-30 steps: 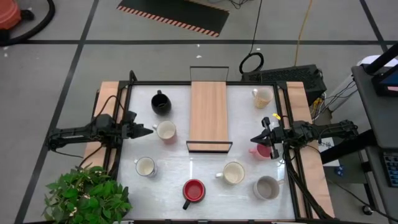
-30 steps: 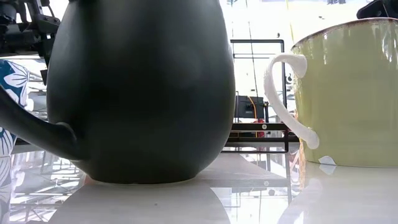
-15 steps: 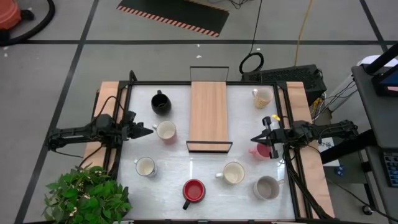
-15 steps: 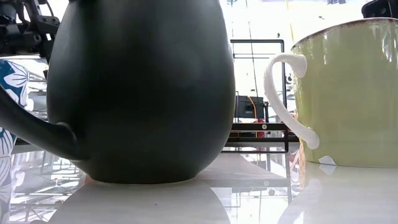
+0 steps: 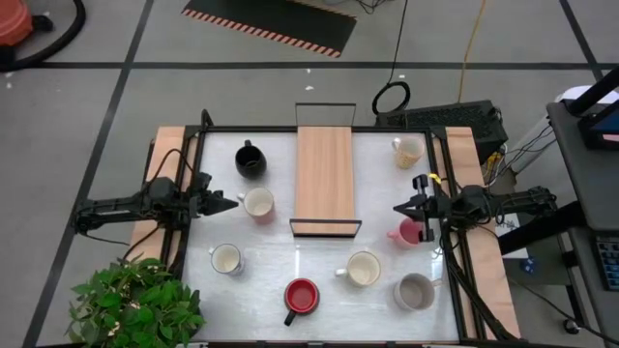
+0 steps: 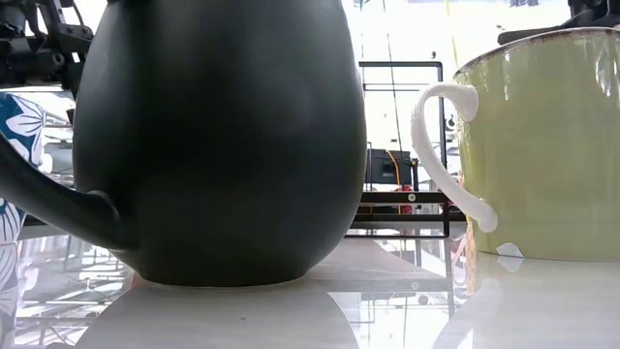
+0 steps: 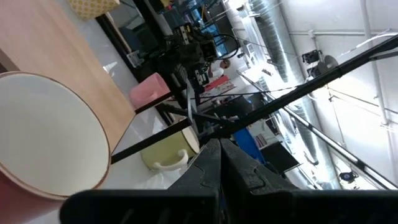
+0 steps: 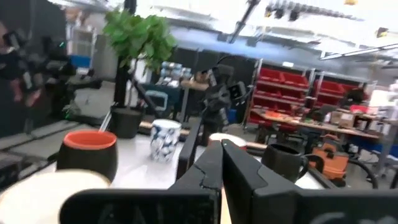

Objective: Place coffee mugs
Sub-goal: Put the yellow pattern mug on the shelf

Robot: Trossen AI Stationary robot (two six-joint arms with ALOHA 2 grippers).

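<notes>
Eight mugs stand upright on the white tabletop. The black mug (image 5: 250,160) sits toward the far left corner; a cream mug (image 5: 408,151) at the far right corner. A pink-sided mug (image 5: 258,203) and a white mug (image 5: 225,259) stand along the left edge. The red mug (image 5: 301,296) is at the near edge, a cream mug (image 5: 364,269) beside it, the grey mug (image 5: 415,291) in the near right corner, the pink mug (image 5: 407,233) by the right edge.

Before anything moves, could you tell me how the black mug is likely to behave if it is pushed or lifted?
The black mug looks glazed, so probably stiff, breakable and somewhat slippery. Its belly is round and wider than its foot, so a high push might tip it. On the glossy table a low push would likely slide it.
</notes>
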